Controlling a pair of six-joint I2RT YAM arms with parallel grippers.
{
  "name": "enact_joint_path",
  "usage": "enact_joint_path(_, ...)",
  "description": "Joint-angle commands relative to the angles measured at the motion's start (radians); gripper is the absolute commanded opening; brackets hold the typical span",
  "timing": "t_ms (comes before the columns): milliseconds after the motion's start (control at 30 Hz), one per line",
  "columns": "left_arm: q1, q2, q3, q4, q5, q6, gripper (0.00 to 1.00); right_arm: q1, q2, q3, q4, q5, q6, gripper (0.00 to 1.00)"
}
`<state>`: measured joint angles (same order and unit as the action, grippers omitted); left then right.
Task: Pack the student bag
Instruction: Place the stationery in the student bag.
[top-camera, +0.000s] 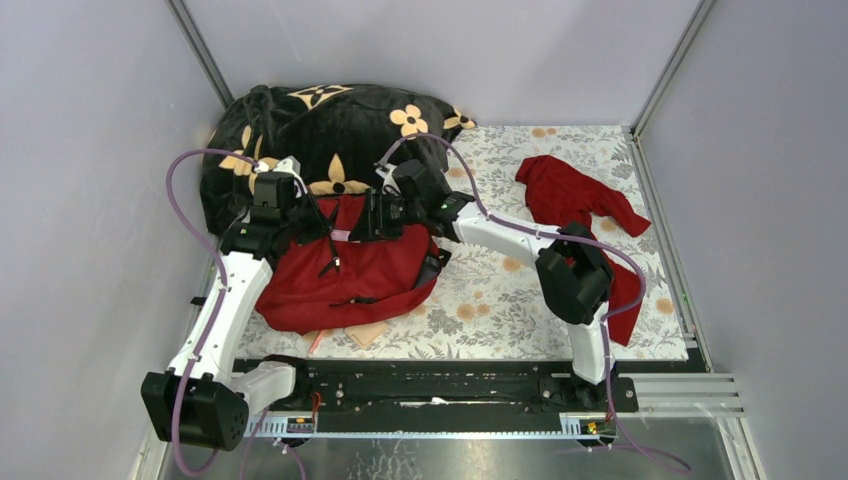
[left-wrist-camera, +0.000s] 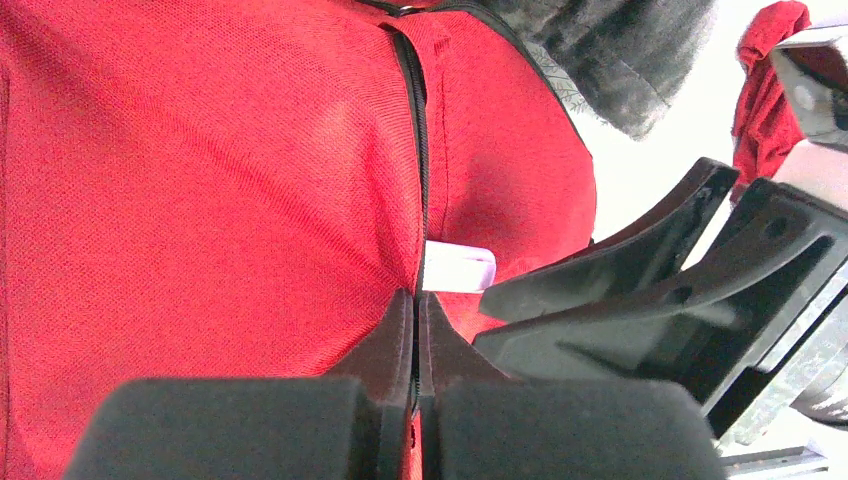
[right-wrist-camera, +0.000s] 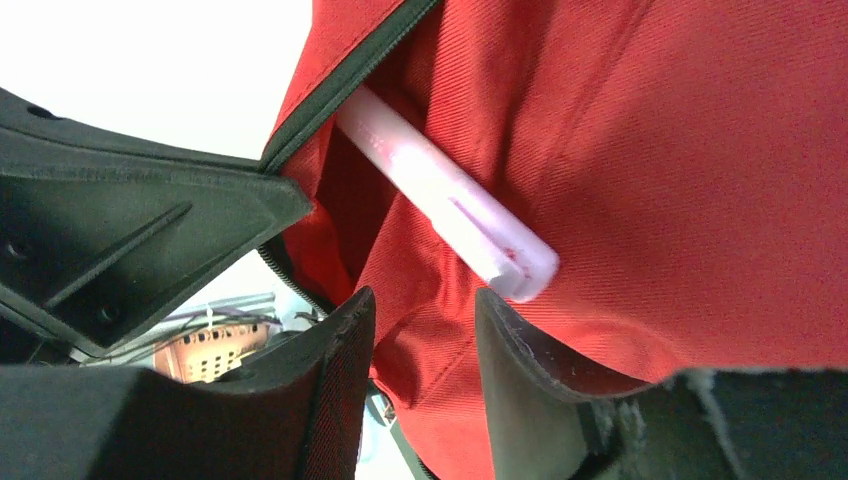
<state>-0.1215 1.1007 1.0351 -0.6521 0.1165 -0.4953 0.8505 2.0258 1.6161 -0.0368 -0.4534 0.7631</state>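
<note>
Your left gripper (left-wrist-camera: 415, 300) is clenched on the one student bag (top-camera: 350, 275), which lies at the table's (top-camera: 500, 300) left against one black blanket (top-camera: 330, 130). Your right gripper (right-wrist-camera: 425, 300) stands parted just below one white stick (right-wrist-camera: 440, 195) in the bag's opening. One red garment (top-camera: 570, 195) lies well apart.

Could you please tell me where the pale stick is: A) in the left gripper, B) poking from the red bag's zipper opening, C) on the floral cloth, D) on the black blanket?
B: the pale stick pokes out of the zipper slit of the student bag.
</note>
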Motion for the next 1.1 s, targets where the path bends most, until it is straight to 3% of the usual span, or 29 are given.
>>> enact_joint_path(0, 0.003, -0.01, -0.008, 0.04, 0.017, 0.009, 0.0, -0.04, -0.054, -0.048, 0.073, 0.042, 0.014, 0.48)
enact_joint_path(333, 0.003, -0.004, -0.007, 0.04, 0.015, 0.011, 0.0, -0.041, 0.047, 0.047, 0.043, -0.008, 0.022, 0.48)
enact_joint_path(867, 0.003, -0.005, -0.012, 0.041, 0.013, 0.011, 0.0, -0.014, 0.057, 0.051, 0.131, -0.09, 0.083, 0.36)
enact_joint_path(1067, 0.003, -0.009, -0.013, 0.041, 0.014, 0.008, 0.0, 0.024, 0.13, 0.163, 0.131, -0.139, 0.111, 0.31)
